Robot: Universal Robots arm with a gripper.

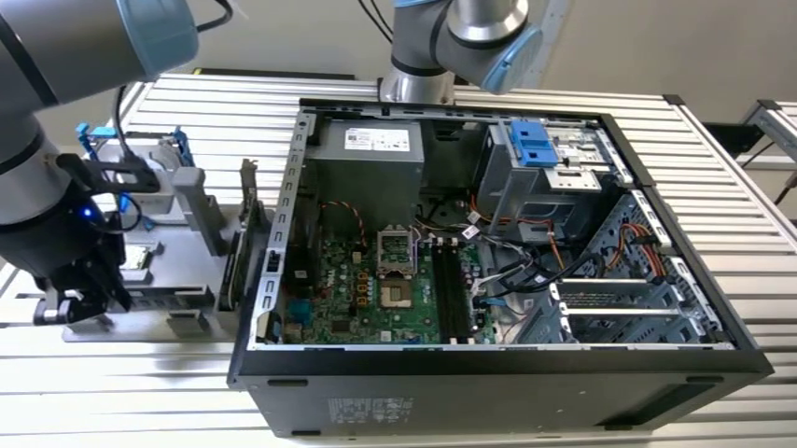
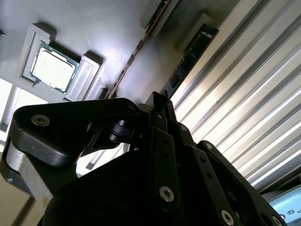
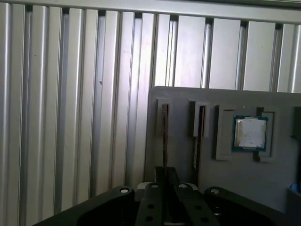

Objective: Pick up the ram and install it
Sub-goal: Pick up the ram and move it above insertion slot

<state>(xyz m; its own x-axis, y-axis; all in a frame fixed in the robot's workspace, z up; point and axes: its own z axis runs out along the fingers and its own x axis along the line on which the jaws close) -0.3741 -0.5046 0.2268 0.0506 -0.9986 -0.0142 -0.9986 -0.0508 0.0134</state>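
Hand (image 3: 165, 172) holding ram (image 2: 194, 52), lifted just clear of grey holder (image 3: 244, 188) slot.

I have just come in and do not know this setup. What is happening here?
A robot arm is working at a grey parts holder beside an open computer case. Its tool hangs low over the holder, gripping the ram, which is raised out of its slot. A processor chip lies in a pocket nearby. The ram is not yet in the case.
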